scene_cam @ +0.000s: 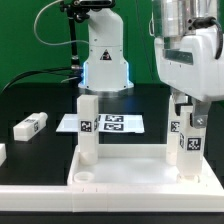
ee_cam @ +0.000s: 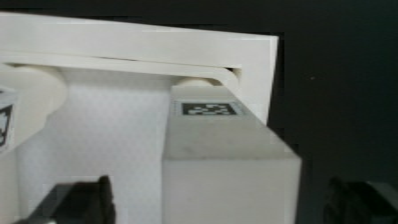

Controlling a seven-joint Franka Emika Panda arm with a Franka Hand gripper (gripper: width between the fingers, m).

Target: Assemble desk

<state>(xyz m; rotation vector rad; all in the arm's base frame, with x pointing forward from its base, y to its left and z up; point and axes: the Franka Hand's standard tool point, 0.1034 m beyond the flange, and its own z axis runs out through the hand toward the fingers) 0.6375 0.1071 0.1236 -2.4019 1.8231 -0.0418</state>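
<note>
**DESK, PART-BUILT: THREE LEGS UP, GRIPPER STANDING OPEN**

Item: desk; the tabletop [scene_cam: 130, 180] is lying underside-up on the black table [scene_cam: 40, 165], in front of the marker board [scene_cam: 112, 123]; it is white plastic with a raised rim and round corner sockets.

Fitted: the left leg [scene_cam: 88, 130] is standing upright at the tabletop's end on the exterior view's left; two right legs are standing upright at the opposite end; all are square white posts bearing small black-and-white tags.

Outstanding: an empty socket [scene_cam: 83, 178] is showing at the tabletop's corner just in front of the left leg; a loose leg [scene_cam: 30, 125] is lying flat on the table, well apart from the tabletop's left edge; another white piece [scene_cam: 2, 152] is being cut off by the frame, so its identity is uncertain.

Judgement: the work is sitting past half way, with one corner probably awaiting a leg; whether the front right leg is fully seated cannot be told.

Gripper [scene_cam: 188, 112]: it is hanging over the front right leg; in the wrist view the fingers [ee_cam: 80, 200] are standing apart on either side of that leg, with dark gaps between, and are clamping nothing.
</note>
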